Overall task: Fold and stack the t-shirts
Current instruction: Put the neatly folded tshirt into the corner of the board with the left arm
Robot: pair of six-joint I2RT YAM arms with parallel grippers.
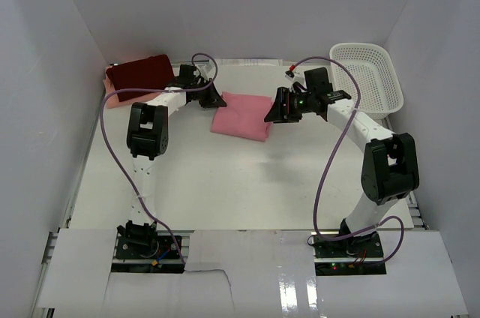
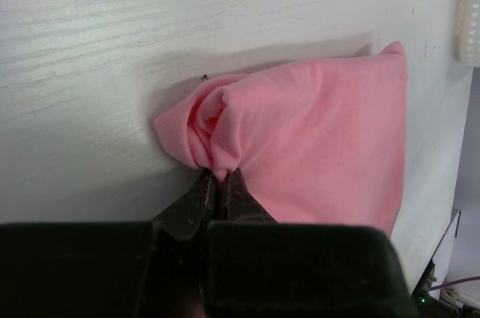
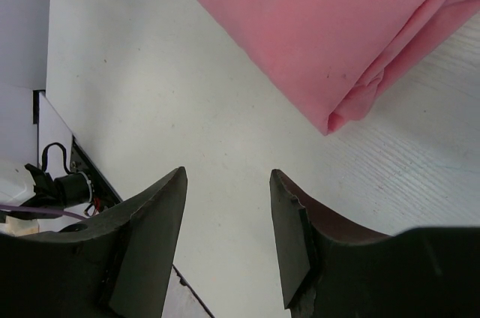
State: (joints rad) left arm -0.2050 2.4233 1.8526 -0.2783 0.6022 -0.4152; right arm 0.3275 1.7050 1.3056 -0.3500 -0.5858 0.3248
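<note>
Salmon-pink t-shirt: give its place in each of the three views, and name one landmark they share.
Top external: the salmon-pink t-shirt lies folded at mid-table.
Left wrist: centre-right, its bunched corner pinched by the left end effector.
Right wrist: top right, apart from the open right end effector.
Shared landmark: the white table under the shirt.
</note>
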